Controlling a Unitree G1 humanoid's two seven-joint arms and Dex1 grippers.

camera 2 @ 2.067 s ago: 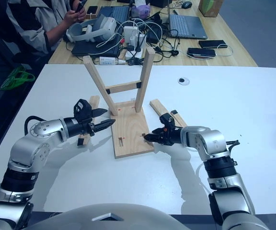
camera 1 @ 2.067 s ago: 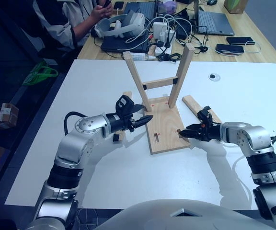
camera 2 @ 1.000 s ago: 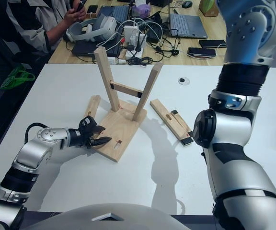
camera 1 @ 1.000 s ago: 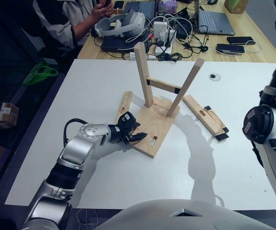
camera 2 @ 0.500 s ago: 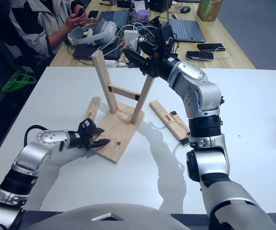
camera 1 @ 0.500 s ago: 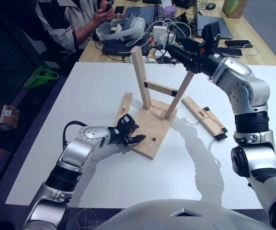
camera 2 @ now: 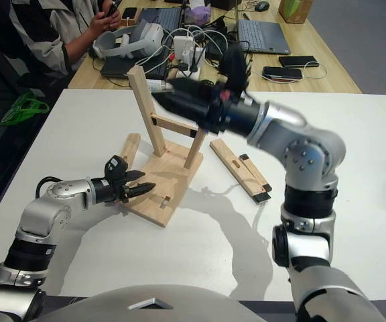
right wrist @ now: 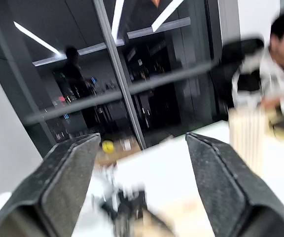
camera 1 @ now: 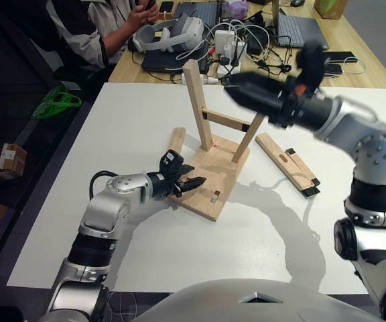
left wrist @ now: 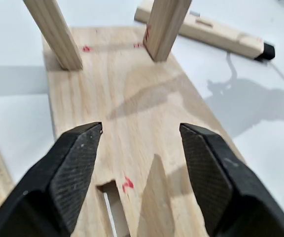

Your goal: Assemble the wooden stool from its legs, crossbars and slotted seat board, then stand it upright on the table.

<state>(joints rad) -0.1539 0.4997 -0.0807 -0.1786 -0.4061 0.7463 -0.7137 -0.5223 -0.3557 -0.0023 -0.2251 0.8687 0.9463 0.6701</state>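
Left wrist view — left pincer (left wrist: pixel 141 127) gapes over seat board (left wrist: pixel 127 81) edge

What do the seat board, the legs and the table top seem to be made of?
Seat board: pale, unfinished wood, probably plywood; grain shows, with small red marks.
Legs: the same light, bare wood, square-cut.
Table: smooth white top, likely laminate; what lies under the surface cannot be told.

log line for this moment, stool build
stool: two legs and crossbar standing in seat board | left gripper: open over its slotted end | right gripper: open near leg tops | loose: three wood pieces
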